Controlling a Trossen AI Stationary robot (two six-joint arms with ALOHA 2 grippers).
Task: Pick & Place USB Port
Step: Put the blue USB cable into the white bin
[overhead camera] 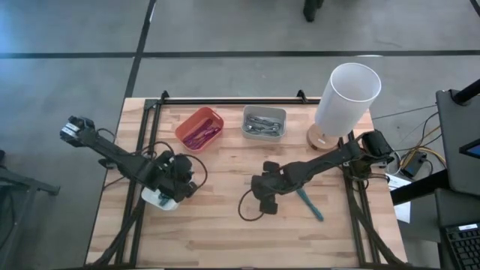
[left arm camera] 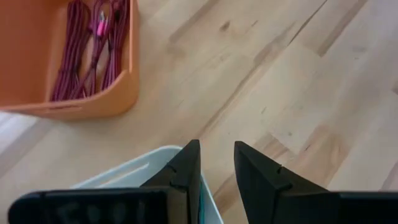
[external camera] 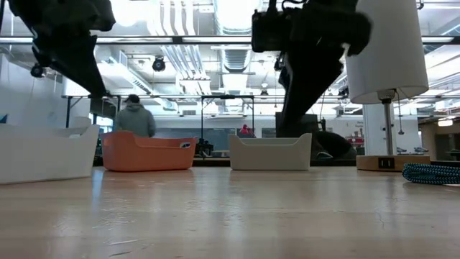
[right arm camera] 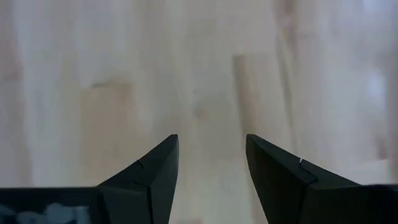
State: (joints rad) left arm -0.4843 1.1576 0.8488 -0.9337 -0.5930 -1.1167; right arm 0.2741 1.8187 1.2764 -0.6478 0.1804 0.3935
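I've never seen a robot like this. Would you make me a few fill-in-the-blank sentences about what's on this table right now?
1. The orange bin holds a bundle of ____ cables.
2. The left gripper hangs over the rim of a ____ bin.
3. The right gripper has its fingers apart with ____ between them, only bare table beyond.
4. The lamp stands at the table's far ____ corner in the high view.

Missing words: purple; white; nothing; right
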